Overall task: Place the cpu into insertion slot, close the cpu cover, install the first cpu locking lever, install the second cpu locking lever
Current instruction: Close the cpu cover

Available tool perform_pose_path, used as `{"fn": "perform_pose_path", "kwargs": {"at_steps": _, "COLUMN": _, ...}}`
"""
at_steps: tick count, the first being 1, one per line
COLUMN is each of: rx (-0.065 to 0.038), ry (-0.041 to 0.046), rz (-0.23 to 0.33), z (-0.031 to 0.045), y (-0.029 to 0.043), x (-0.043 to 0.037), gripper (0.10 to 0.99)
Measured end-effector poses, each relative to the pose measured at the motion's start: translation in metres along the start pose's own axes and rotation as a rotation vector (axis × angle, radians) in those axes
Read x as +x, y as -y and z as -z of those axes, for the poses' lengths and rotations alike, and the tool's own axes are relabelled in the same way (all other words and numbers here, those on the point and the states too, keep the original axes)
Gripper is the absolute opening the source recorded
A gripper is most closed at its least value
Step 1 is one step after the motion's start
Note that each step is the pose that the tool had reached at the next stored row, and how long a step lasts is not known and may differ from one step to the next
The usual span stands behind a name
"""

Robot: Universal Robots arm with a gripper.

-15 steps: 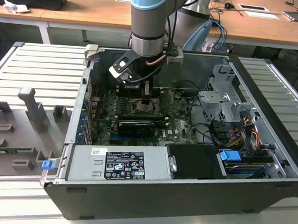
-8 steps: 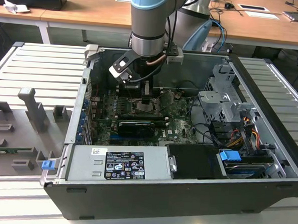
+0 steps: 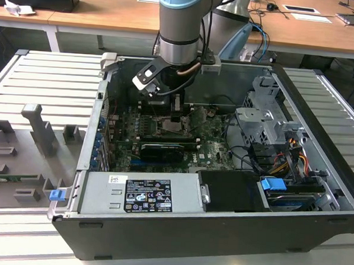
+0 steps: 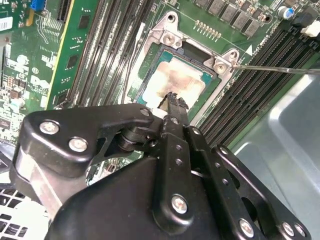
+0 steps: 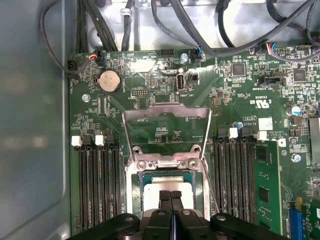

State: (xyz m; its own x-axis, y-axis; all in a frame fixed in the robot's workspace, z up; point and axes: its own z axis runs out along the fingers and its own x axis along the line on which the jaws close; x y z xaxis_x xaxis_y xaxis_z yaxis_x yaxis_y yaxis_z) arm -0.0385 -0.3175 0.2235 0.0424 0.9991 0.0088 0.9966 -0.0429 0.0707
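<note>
One of the four steps looks done: the chip lies flat inside the socket on the green board. Its pale, smeared top faces up and its edges sit square to the silver rim, as far as both wrist views show.

Three steps are left, by my reading. The cover, a silver frame with a wide window, stands tipped back on its hinge at the socket's edge away from the claw's tips. The board shows through the window, and the cover is not down over the chip. One thin lever rod juts out free beside the socket, across the neighbouring memory slots, and is not hooked under any catch. I cannot make out the other lever with confidence.

The claw is narrow — its two black fingers are pressed together with no gap and nothing between them. Their tips sit right over the chip, near one edge of its top rather than the middle. Whether they touch the metal or hover just above it I cannot tell.

In the exterior view the arm hangs straight down into the open computer case, which lies on its side on a ribbed desk — the claw is low over the middle of the board.
</note>
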Motion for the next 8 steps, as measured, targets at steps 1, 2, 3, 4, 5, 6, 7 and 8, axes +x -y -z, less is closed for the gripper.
{"fn": "perform_pose_path", "kwargs": {"at_steps": 1, "rx": 0.000, "ry": -0.0002, "rz": 0.000, "z": 0.0025, "y": -0.0002, "x": 0.0000, "gripper": 0.106}}
{"fn": "perform_pose_path", "kwargs": {"at_steps": 2, "rx": 0.000, "ry": -0.0002, "rz": 0.000, "z": 0.0061, "y": -0.0005, "x": 0.0001, "gripper": 0.106}}
{"fn": "perform_pose_path", "kwargs": {"at_steps": 3, "rx": 0.000, "ry": -0.0001, "rz": 0.000, "z": 0.0098, "y": -0.0007, "x": 0.0001, "gripper": 0.106}}
{"fn": "perform_pose_path", "kwargs": {"at_steps": 4, "rx": 0.000, "ry": -0.0001, "rz": 0.000, "z": 0.0121, "y": -0.0009, "x": 0.0001, "gripper": 0.106}}
{"fn": "perform_pose_path", "kwargs": {"at_steps": 5, "rx": 0.000, "ry": -0.0002, "rz": 0.000, "z": 0.0136, "y": -0.0010, "x": 0.0002, "gripper": 0.106}}
{"fn": "perform_pose_path", "kwargs": {"at_steps": 6, "rx": 0.000, "ry": -0.0002, "rz": 0.000, "z": 0.0151, "y": -0.0010, "x": 0.0002, "gripper": 0.106}}
{"fn": "perform_pose_path", "kwargs": {"at_steps": 7, "rx": 0.000, "ry": -0.0001, "rz": 0.000, "z": 0.0167, "y": -0.0010, "x": 0.0002, "gripper": 0.106}}
{"fn": "perform_pose_path", "kwargs": {"at_steps": 8, "rx": 0.000, "ry": 0.0000, "rz": 0.000, "z": 0.0179, "y": -0.0011, "x": 0.0002, "gripper": 0.106}}
